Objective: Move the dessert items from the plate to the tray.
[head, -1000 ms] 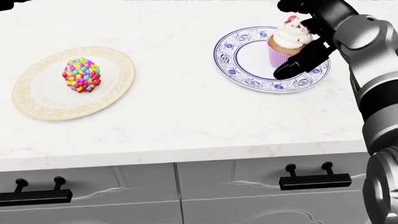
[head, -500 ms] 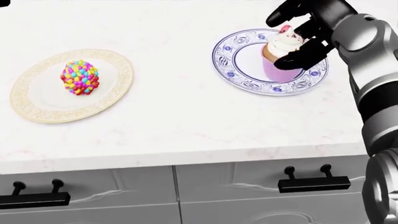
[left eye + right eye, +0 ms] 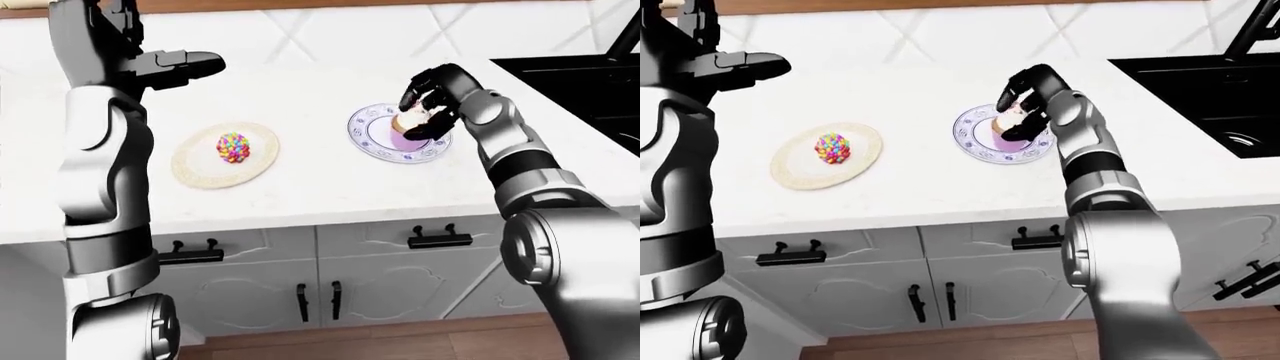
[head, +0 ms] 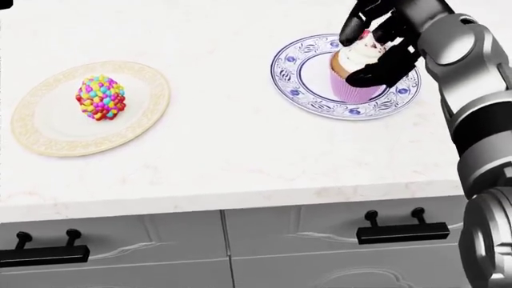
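Note:
A cupcake (image 4: 353, 80) with white frosting and a pink wrapper stands on a blue-patterned plate (image 4: 300, 90) at the upper right of the head view. My right hand (image 4: 373, 53) is over it, fingers curled across the frosting and thumb against its right side, closed round it. A ball of coloured candies (image 4: 101, 97) sits on a cream, gold-rimmed round plate (image 4: 48, 139) at the left. My left hand (image 3: 186, 66) is raised high above the counter in the left-eye view, open and empty.
A black sink (image 3: 590, 79) is set in the white counter to the right of the blue plate, with a faucet (image 3: 1248, 30) above it. Grey cabinet drawers with black handles (image 4: 403, 231) run below the counter edge.
My right hand's fingers have closed down over the cupcake's frosting. The cupcake has shifted a little to the left on the blue plate. The left arm has not moved.

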Controlling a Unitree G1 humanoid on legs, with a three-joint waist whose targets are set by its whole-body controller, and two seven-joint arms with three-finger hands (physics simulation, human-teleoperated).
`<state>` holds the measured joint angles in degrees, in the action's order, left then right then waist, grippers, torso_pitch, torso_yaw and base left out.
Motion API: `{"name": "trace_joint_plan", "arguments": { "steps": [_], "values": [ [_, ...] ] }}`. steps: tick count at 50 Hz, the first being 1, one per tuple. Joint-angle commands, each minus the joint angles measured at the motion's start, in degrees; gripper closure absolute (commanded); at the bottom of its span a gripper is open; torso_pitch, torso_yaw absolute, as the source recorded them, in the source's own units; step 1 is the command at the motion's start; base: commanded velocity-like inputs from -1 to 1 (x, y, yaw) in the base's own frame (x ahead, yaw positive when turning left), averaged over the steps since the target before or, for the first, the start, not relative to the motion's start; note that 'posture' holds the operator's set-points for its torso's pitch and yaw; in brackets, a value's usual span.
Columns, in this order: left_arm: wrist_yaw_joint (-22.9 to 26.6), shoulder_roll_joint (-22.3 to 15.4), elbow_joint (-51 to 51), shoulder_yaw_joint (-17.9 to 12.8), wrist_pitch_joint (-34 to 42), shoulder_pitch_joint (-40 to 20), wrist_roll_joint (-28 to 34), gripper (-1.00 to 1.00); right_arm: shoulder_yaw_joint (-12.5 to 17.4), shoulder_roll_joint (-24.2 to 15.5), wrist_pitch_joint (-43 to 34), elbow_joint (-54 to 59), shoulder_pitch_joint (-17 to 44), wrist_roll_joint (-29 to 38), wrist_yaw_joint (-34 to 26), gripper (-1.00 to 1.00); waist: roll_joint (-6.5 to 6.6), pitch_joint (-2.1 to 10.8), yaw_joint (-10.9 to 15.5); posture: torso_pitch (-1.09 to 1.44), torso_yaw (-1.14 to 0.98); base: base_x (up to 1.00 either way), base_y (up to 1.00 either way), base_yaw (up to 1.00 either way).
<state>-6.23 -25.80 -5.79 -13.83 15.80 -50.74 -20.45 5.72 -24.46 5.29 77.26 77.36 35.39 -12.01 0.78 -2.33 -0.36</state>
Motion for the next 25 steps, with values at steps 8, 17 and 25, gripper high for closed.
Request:
{"name": "trace_joint_plan", "arguments": {
  "steps": [8,17,25],
  "values": [
    [-0.04,-0.80,1.75,-0.52,-1.40,-1.88,0.08,-1.00,2.06,-0.71,-0.11,-2.59,4.21,-3.83,6.25,1.00,0.04,1.78,0.12,0.00,0.00,0.00,0.00,0.00],
    [0.04,-0.59,1.23,-0.39,-1.61,-1.93,0.40,-1.00,1.93,-0.65,-0.14,-3.45,5.59,-6.97,9.99,1.00,-0.03,1.71,0.17,0.00,0.00,0.00,0.00,0.00],
    [0.16,-0.49,0.39,-0.29,-1.96,-2.19,0.60,-1.00,3.72,-0.08,-10.28,-4.07,8.20,-12.26,6.44,1.00,-0.09,1.67,0.23,0.00,0.00,0.00,0.00,0.00]
  ]
}}
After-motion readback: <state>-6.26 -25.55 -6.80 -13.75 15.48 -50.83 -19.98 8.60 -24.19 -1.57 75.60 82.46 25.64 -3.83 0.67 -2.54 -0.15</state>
